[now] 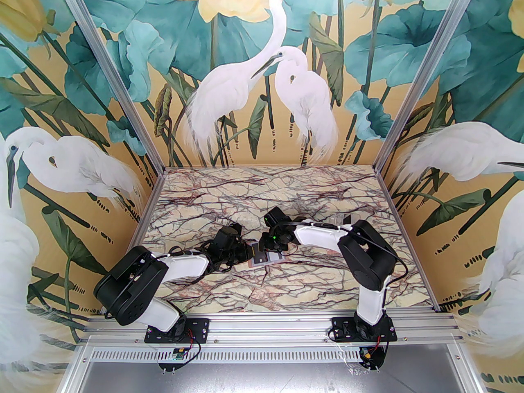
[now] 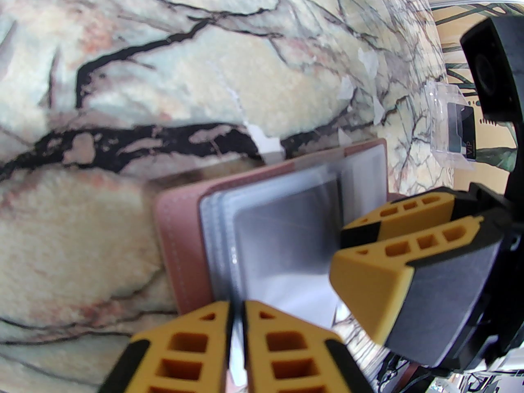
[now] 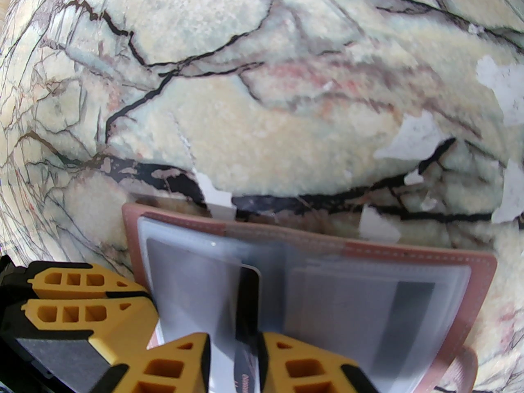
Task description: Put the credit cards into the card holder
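The card holder (image 1: 265, 259) lies open on the marble table between my two grippers, dusty pink outside with clear sleeves inside. In the left wrist view my left gripper (image 2: 238, 326) is shut on the near edge of a clear sleeve of the card holder (image 2: 176, 236). From the right wrist camera, my right gripper (image 3: 234, 354) is shut on a dark credit card (image 3: 248, 297) held on edge. The card's rounded far end rests at the middle fold of the card holder (image 3: 409, 260). Another grey card shows inside the right-hand sleeve (image 3: 413, 313).
A small clear plastic box (image 2: 454, 137) holding a dark card stands farther out on the table, behind the right arm. White scuffed patches (image 3: 417, 133) mark the marble surface. The two grippers sit a few centimetres apart over the holder.
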